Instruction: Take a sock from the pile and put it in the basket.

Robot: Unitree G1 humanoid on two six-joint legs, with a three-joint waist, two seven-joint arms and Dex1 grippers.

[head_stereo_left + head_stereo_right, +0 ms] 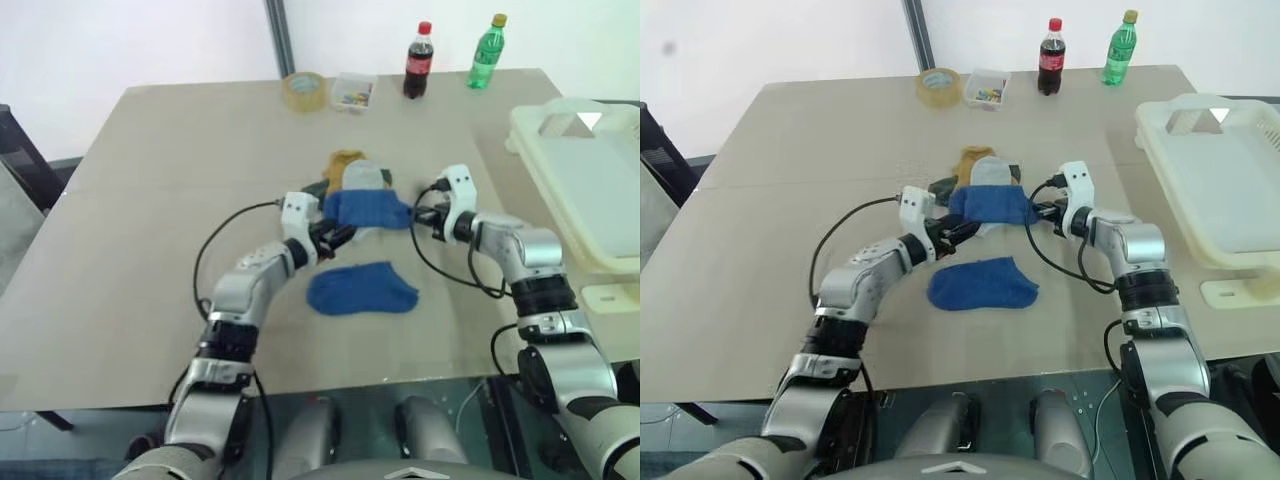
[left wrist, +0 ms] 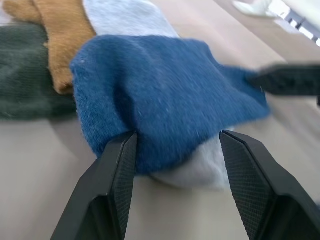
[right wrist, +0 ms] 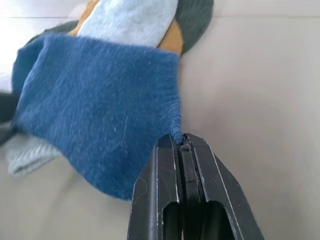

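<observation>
Where the tan table [image 1: 150,200] comes nearest: a loose blue sock [image 1: 362,289] flat and alone, just short of the pile [image 1: 352,182]. Beyond it, a second blue sock [image 1: 367,209] stretched across the front of the pile, over a pale grey sock [image 2: 125,17], beside a mustard-yellow sock [image 2: 57,35] and a dark green sock [image 2: 25,70]. At its left edge, left gripper [image 2: 177,150] with fingers [image 2: 117,175] spread, one to each side of the blue fabric, not closed on it. At its right edge, right gripper [image 3: 181,142] pressed together, pinching a corner of that same blue sock, cloth puckered at the tips. Off to the right, well apart from the pile, the basket [image 1: 540,150], cream-white, at the table's right edge. Farthest back along the far edge: tape roll [image 1: 304,91], small clear box [image 1: 353,92] of coloured bits, cola bottle [image 1: 419,60], green bottle [image 1: 487,51]
</observation>
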